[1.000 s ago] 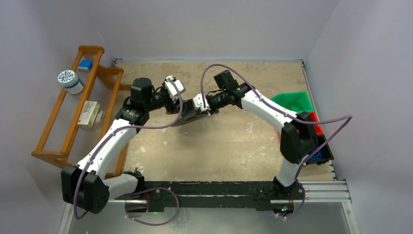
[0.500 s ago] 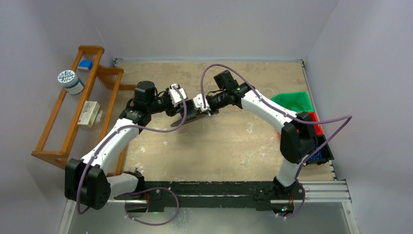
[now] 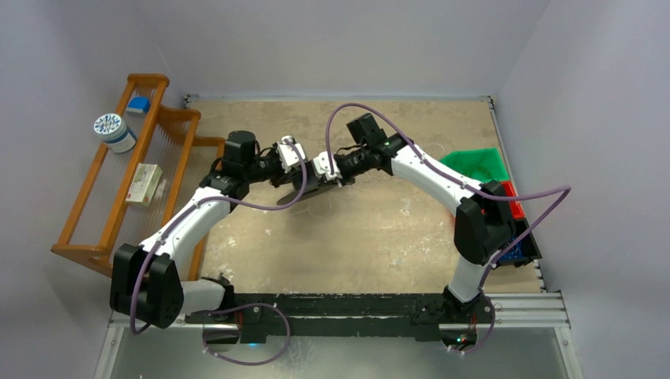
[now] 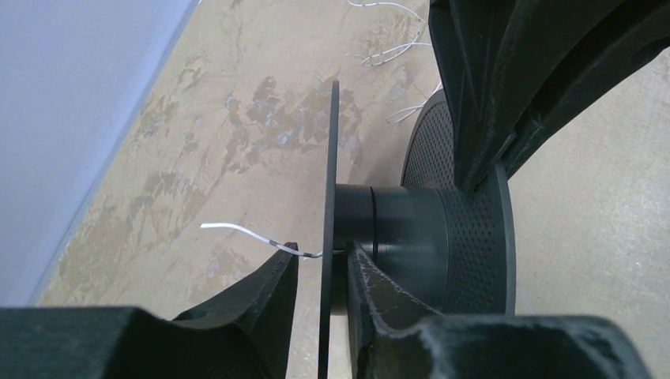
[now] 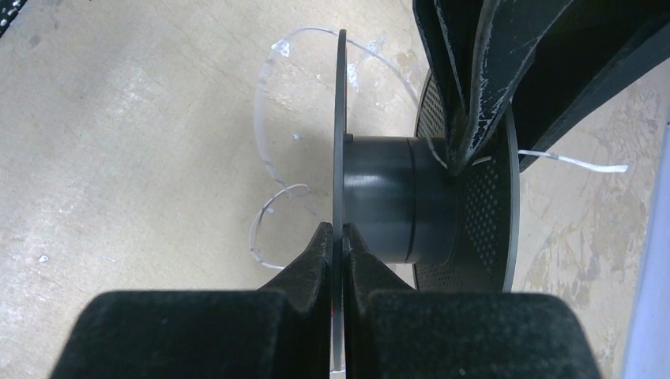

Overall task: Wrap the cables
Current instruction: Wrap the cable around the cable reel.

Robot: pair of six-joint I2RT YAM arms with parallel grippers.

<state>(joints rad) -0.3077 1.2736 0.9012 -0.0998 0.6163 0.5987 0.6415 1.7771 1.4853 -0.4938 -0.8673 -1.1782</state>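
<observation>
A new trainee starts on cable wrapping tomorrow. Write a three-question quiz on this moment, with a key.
1. Multiple choice: what does the right gripper clamp?
A) the cable
B) a flange of the black spool
C) nothing
2. True or false: the left gripper has its fingers on either side of the spool's other flange.
3. Fill in: the free end of the whitish cable pokes out next to the ____ gripper's fingers.

Key: 1 B; 2 true; 3 left.
</observation>
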